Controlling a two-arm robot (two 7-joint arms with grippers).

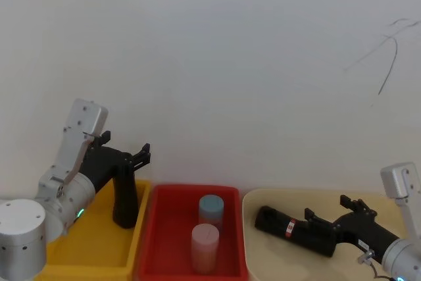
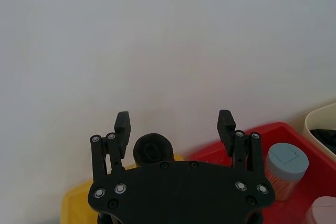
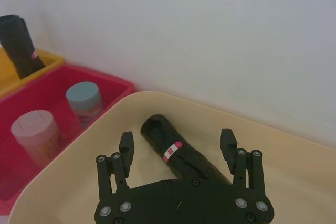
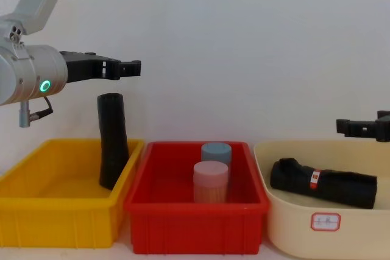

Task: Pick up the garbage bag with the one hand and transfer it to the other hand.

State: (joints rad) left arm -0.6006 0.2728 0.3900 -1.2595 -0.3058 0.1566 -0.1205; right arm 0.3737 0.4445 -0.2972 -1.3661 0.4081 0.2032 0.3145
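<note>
The garbage bag [image 1: 293, 228], a wrinkled black roll with a red-and-white band, lies on its side in the cream bin [image 1: 316, 193]. From the chest it shows low in that bin [image 4: 323, 182]. My right gripper [image 1: 327, 207] hovers open above it, clear of it. In the right wrist view the bag [image 3: 181, 156] runs between and below the spread fingers [image 3: 126, 148]. My left gripper [image 1: 141, 153] hangs open and holds nothing over the yellow bin [image 4: 61, 217], just above the top of a slimmer black roll [image 4: 113, 141].
That slimmer roll [image 1: 125, 202] leans upright at the yellow bin's right end. The red bin [image 4: 195, 217] in the middle holds a blue-lidded jar [image 1: 211, 208] and a pink jar [image 1: 204, 245]. A white wall closes the back.
</note>
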